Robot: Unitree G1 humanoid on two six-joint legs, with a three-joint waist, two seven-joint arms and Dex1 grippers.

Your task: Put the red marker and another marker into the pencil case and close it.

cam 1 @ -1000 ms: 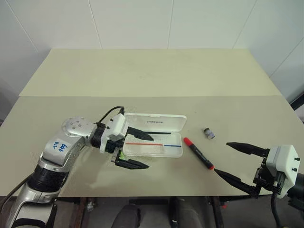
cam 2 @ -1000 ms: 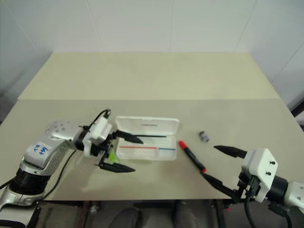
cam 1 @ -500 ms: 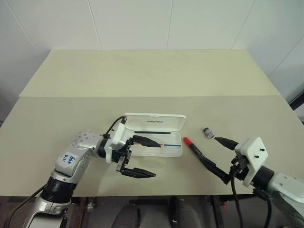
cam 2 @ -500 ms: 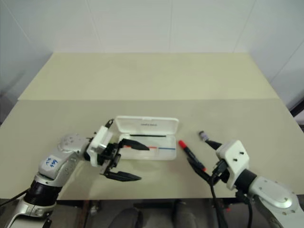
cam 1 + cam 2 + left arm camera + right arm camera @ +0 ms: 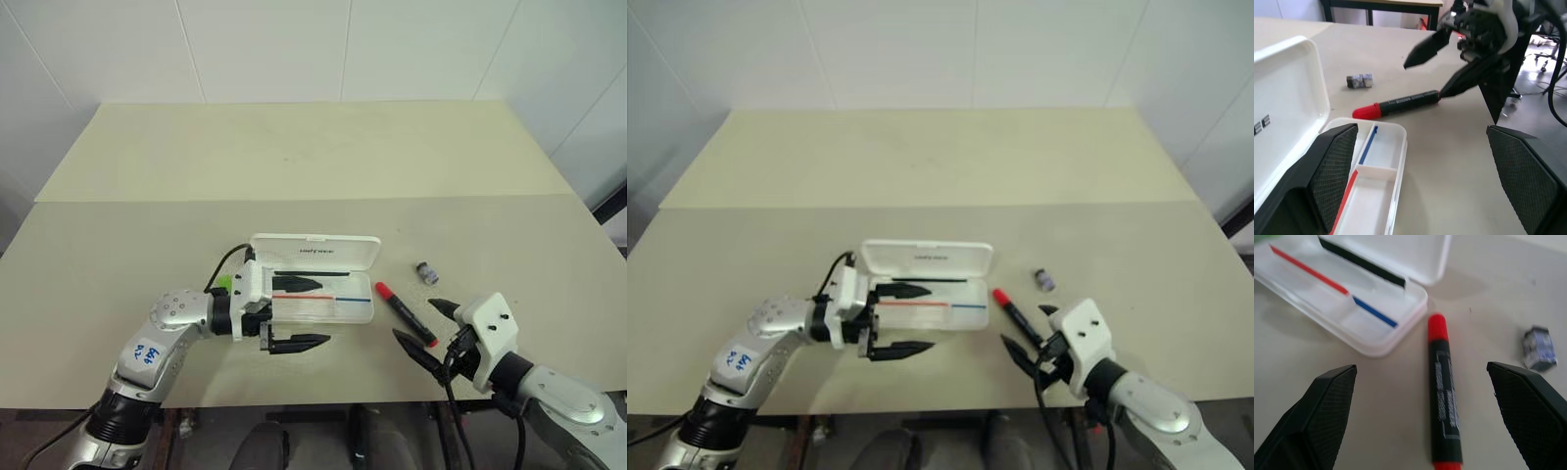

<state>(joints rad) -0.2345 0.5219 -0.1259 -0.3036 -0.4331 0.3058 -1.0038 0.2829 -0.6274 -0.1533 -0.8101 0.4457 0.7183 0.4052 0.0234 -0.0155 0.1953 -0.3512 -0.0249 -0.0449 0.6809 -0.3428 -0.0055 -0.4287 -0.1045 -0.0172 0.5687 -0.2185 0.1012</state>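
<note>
- A broad, matte, pale beige tabletop [image 5: 313, 157], made of two slabs; the seam between them runs straight across from side to side.
- A small grey cylindrical object [image 5: 428, 273] with a darker end lies on its side on the near slab, towards the right, alone on bare surface.
- A white wall of large square tiles [image 5: 265, 49] with thin grey joints rises behind the far edge of the tabletop.
- Dark chair or desk legs [image 5: 1376, 12] stand on a grey floor beyond the table.
</note>
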